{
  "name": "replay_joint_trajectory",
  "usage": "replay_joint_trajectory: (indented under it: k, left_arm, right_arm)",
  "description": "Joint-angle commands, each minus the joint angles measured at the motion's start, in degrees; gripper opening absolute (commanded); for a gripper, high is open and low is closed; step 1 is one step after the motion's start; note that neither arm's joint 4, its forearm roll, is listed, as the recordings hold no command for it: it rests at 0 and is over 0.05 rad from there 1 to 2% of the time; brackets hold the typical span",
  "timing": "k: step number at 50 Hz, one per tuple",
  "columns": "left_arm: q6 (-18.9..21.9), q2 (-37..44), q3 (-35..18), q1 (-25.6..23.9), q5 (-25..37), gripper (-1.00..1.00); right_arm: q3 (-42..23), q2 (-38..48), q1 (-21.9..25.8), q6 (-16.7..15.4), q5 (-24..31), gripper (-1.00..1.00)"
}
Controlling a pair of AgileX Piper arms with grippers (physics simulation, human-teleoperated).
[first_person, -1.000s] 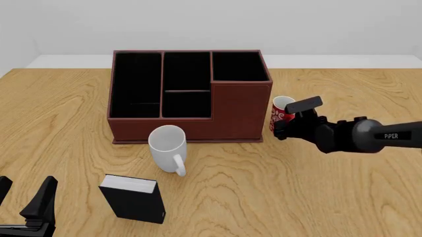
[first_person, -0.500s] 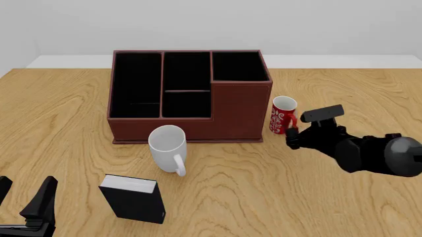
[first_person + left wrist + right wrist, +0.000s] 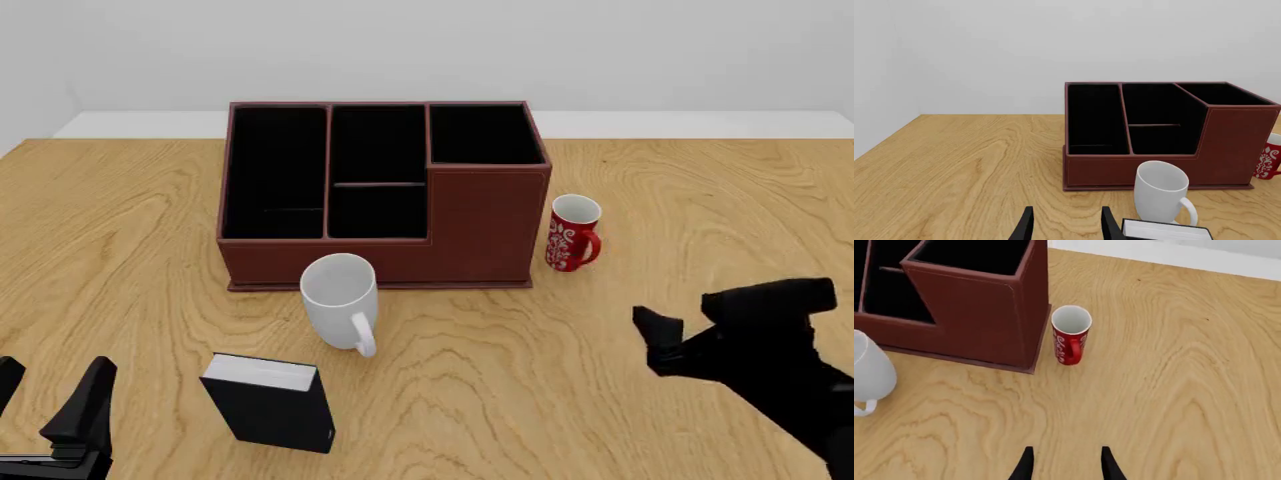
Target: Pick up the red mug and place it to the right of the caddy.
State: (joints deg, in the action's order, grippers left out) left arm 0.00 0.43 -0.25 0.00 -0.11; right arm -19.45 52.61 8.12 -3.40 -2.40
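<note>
Grippers sit nearest: the left gripper (image 3: 54, 415) waits by the near left corner, fingers spread and empty, and the right gripper (image 3: 687, 335) hovers toward the near right edge, fingers parted, gripping nothing. Farther in stand a black box (image 3: 271, 400) and a white mug (image 3: 339, 300). Beyond them, the red mug (image 3: 573, 233) stands upright just right of the caddy (image 3: 384, 190), near mid-table. The placement looks done; a careless sweep of the right arm could clip the handle and topple it.
</note>
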Motion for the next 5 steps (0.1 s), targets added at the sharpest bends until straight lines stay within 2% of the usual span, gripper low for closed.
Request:
replay_joint_trajectory:
  k: [1,2,5]
  left_arm:
    - [0.00,0.00,0.00,0.00,0.00,1.00]
    - [0.00,0.00,0.00,0.00,0.00,1.00]
    - [0.00,0.00,0.00,0.00,0.00,1.00]
  right_arm:
    - [5.91,-26.04,0.29,2.87,15.56,1.00]
    - [6.01,-30.11,0.03,2.84,18.79,1.00]
    - [5.82,-35.92,0.24,3.26,23.38,1.00]
